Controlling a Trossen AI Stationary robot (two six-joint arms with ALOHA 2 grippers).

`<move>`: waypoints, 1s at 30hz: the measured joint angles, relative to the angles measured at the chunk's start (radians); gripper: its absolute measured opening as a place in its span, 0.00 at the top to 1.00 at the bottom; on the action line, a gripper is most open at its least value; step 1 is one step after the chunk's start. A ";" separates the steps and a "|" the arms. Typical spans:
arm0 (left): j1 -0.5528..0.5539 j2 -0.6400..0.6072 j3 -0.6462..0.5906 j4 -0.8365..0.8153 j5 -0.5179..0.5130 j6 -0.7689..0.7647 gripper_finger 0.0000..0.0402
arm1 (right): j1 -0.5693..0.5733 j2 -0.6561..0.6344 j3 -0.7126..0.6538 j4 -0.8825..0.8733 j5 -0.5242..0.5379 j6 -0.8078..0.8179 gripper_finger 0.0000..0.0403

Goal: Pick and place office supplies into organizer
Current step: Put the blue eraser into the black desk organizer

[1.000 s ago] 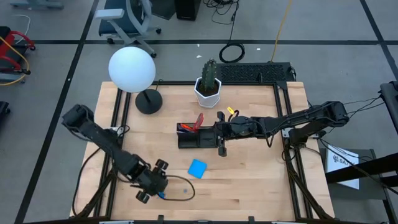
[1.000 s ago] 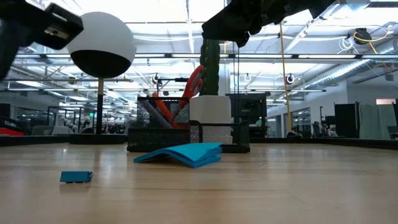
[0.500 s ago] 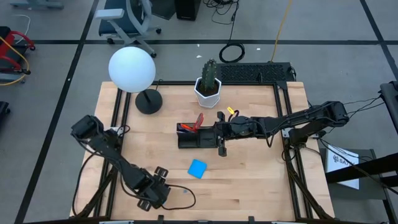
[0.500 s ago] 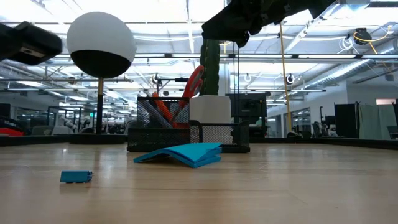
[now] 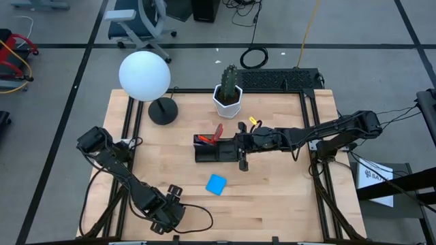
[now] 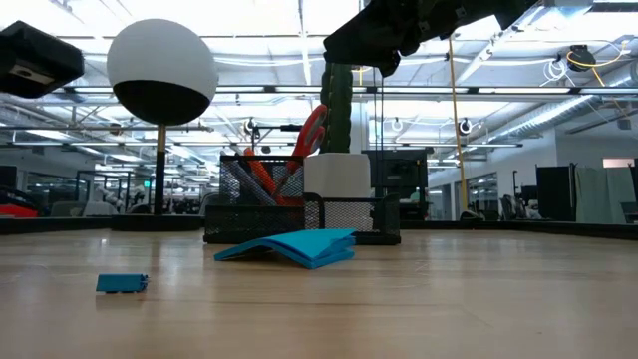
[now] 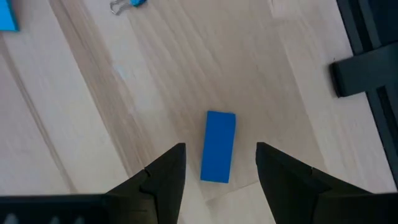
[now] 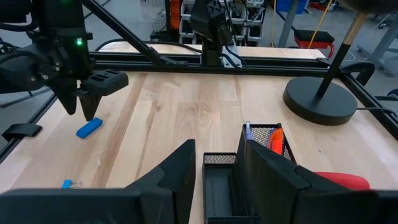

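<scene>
From overhead, the small blue rectangular block (image 7: pixel 218 147) was hidden beneath the left gripper (image 5: pixel 165 214), which hung at the table's near-left part, at about seven o'clock from the black mesh desk organizer (image 5: pixel 216 150). Only the wrist views showed the block plainly: it lay flat on the light wooden table (image 5: pixel 272 197), in line with the gap between the two dark fingers (image 7: pixel 163 177), which stood apart and released, holding nothing and not touching it. The low view caught the binder clip as a thin blue sliver (image 6: pixel 123 283) on the boards, with the left gripper itself cut off.

The right gripper (image 5: pixel 243 163) hung over the organizer's right end, fingers spread and empty; in the right wrist view the narrow empty compartment (image 8: pixel 219 190) lay between them, and orange and blue pens (image 8: pixel 273 138) stood in the taller mesh cup, details too small to make out. The red-handled scissors (image 5: pixel 216 132) leaned out at the organizer's far side.

The bright blue square pad (image 5: pixel 216 184) lay at six o'clock from the organizer, apart from both grippers; the low view showed it humped (image 6: pixel 294 247). A small blue binder clip (image 7: pixel 127 5) appeared in the wrist views and the low view.
</scene>
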 joint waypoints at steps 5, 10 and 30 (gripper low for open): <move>-0.001 0.000 0.000 -0.001 0.000 0.009 0.51 | 0.000 0.000 0.000 0.000 0.000 0.000 0.68; -0.003 0.000 0.000 -0.001 0.000 0.023 0.51 | 0.000 0.000 0.000 0.000 0.000 0.000 0.68; 0.000 0.150 0.002 0.008 0.036 0.057 0.51 | 0.000 0.000 0.000 0.000 0.000 0.000 0.68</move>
